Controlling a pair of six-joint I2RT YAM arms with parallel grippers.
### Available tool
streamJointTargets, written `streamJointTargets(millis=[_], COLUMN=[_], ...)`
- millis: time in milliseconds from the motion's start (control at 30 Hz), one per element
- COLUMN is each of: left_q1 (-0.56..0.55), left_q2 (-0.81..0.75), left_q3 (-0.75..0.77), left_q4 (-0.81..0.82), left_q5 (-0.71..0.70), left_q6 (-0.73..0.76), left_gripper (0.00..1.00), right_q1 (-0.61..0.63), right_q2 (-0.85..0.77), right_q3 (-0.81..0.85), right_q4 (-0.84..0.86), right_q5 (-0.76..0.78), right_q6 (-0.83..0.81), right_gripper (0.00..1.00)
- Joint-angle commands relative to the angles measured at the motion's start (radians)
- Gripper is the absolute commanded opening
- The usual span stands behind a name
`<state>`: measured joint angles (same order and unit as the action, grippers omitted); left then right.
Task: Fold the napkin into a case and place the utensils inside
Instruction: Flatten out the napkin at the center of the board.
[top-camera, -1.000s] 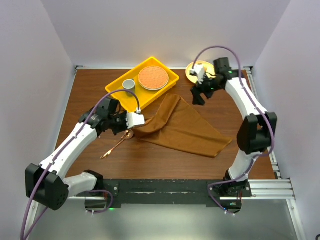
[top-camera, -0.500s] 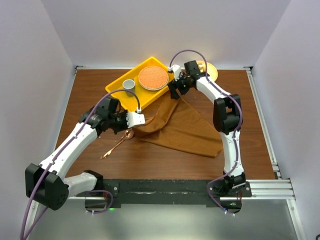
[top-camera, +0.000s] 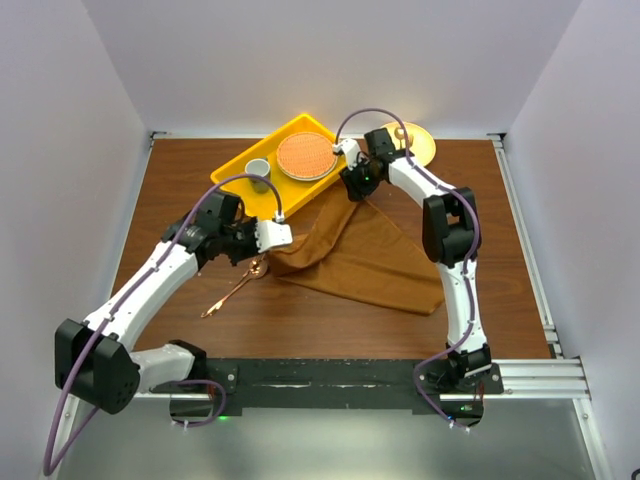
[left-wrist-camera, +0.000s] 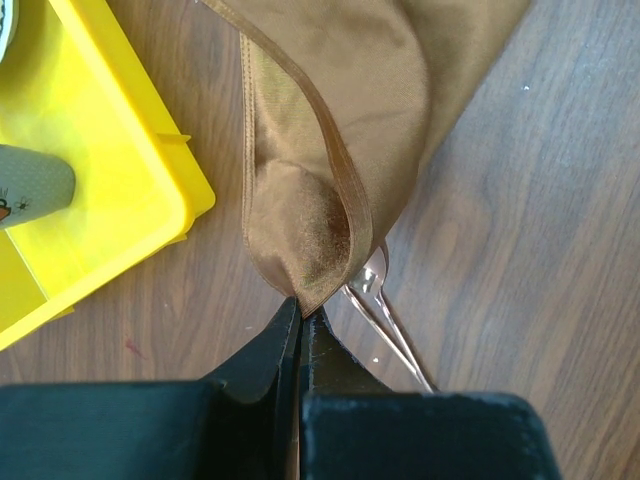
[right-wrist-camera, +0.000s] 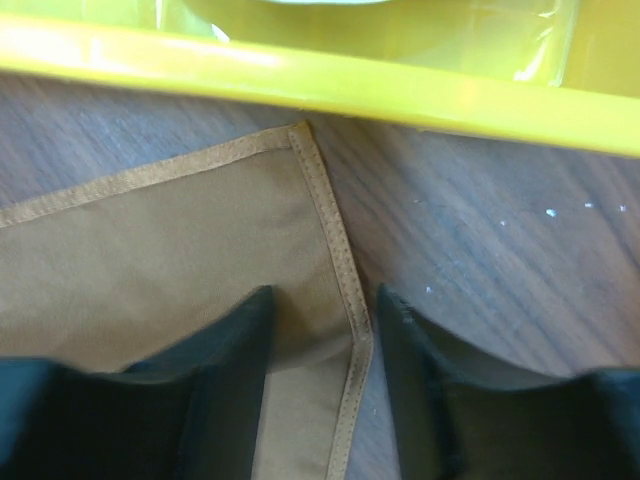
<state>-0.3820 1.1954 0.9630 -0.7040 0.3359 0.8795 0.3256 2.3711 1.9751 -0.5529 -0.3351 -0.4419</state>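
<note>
On the left half of the table (top-camera: 500, 230) the spoon (top-camera: 232, 292) lies slanted, with its handle toward the near left corner. Its bowl points at the middle and, in the left wrist view, is partly tucked under the cloth (left-wrist-camera: 372, 280). Right above that bowl the left jaws are pressed together on a corner of the napkin (top-camera: 365, 250), pinching the hemmed edge so the cloth puckers into a small fold (left-wrist-camera: 300, 220). Behind them, toward the far edge, a yellow tray (top-camera: 338, 150) sits at an angle and holds a small cup (top-camera: 258, 168) and a round orange plate (top-camera: 305, 155). The napkin spreads over the middle of the table from the tray's near side toward the near right corner, mostly flat. Its far corner lies just beside the tray's rim (right-wrist-camera: 320, 85). There the right jaws stand apart, one finger (right-wrist-camera: 225, 350) over the cloth and the other (right-wrist-camera: 415, 350) over bare wood, with the hem between them, not clamped. Further right, by the far edge, a yellow plate (top-camera: 422, 147) shows behind the right arm.
</note>
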Motion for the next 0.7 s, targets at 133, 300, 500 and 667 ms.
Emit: streamJointTargets(millis=[133, 300, 500, 667], left_q1=[-0.003, 0.0, 0.002, 0.005], left_q2=[0.075, 0.096, 0.162, 0.234], left_q3=[0.105, 0.157, 0.317, 0.609], left_q4=[0.032, 0.064, 0.118, 0.162], left_q5=[0.003, 0.002, -0.061, -0.12], left_q6=[-0.129, -0.213, -0.356, -0.454], left_gripper=[0.0, 0.0, 0.0, 0.0], right_q1=[0.013, -0.026, -0.121, -0.197], right_q2=[-0.05, -0.237, -0.492, -0.743], right_q3=[-0.013, -0.045, -0.07, -0.079], right_q4=[-0.077, -0.096, -0.058, 0.036], right_q5=[-0.007, -0.008, -0.028, 0.034], right_q6=[-0.049, -0.028, 0.08, 0.15], right_gripper=[0.0, 0.0, 0.0, 0.0])
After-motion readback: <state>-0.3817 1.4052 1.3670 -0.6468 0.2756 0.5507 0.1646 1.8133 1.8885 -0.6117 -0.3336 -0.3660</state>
